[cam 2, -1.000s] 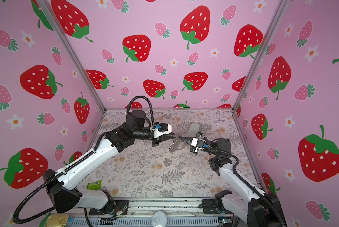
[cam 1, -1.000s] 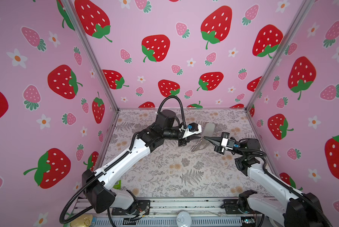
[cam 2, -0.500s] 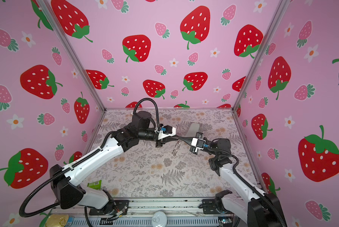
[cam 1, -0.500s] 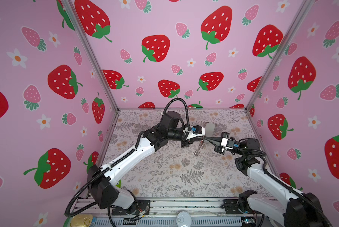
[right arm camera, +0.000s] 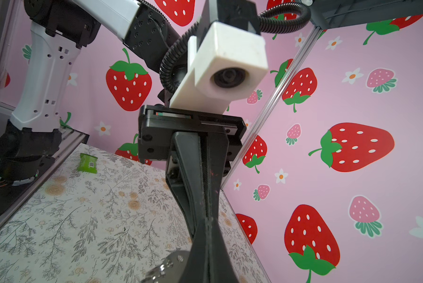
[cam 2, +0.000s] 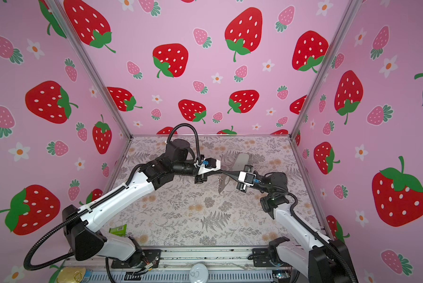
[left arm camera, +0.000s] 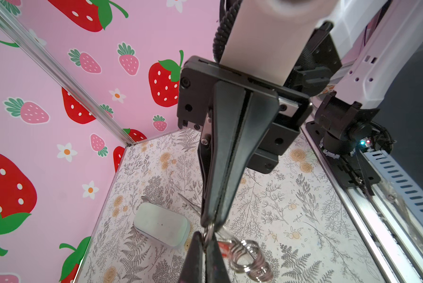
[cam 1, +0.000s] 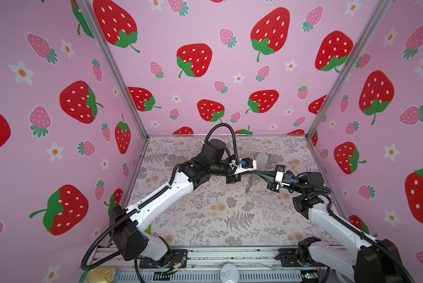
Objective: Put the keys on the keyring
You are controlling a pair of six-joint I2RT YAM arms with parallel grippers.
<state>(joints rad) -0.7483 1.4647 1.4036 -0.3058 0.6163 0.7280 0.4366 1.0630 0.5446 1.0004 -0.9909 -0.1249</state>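
While my two arms reach in from either side over the flower-printed desk [cam 1: 205, 220], my left end effector [cam 1: 250, 173] and my right end effector [cam 1: 255, 172] meet tip to tip above its rear half. Both are clenched, their jaws pressed together with no gap showing.

Between them hangs the keyring [cam 1: 248, 185]. Its chain of small silver rings dangles off the desk just below the meeting point in both top views. The left wrist view gives the close look. A thin silver ring at the top of the keyring [left arm camera: 249, 257] runs from the pinched tips of my right end effector [left arm camera: 209, 221] down between the tips of my left end effector [left arm camera: 207, 239], so each appears to be grasping that same ring. The coiled rings hang loose to one side.

The key [left arm camera: 224, 247] shows only as a sliver of red tag, just beside my left fingertip and tucked behind the rings. I cannot tell whether it is threaded on.

A pale green oblong case [cam 1: 262, 159] lies flat on the desk behind the keyring, near the back wall and apart from both end effectors. A small green packet [cam 2: 117, 230] sits at the desk's front edge, close to my left arm's base.
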